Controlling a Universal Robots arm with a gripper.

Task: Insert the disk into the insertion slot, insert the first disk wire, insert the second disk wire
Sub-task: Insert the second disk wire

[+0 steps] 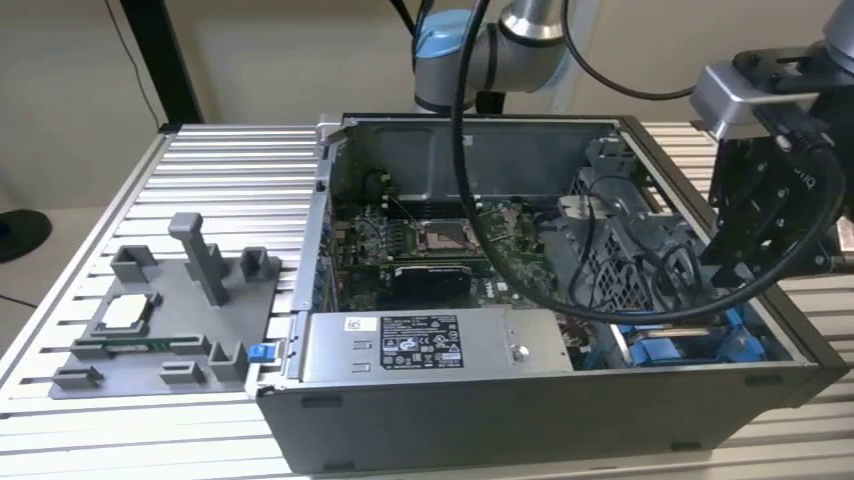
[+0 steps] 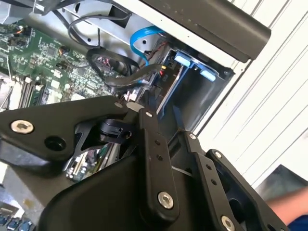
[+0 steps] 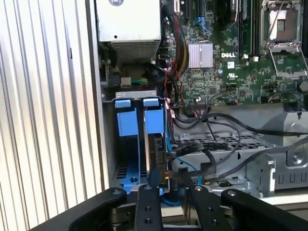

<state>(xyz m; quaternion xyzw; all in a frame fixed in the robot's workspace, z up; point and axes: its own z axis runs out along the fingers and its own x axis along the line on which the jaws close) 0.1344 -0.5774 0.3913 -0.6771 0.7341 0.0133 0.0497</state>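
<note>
One computer case, one motherboard

Ribbed alu table w/ open PC case & grey fixture tray on top.

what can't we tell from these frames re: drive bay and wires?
- Disk seating: in the first wrist view the hand overlaps the near end of the insertion slot, so how deep anything sits there cannot be told.
- Wire ends: in the second wrist view the blue cable runs behind the black cables; its plug is hidden.
- Exterior view: the arm's black cable crosses the bay corner.
</note>
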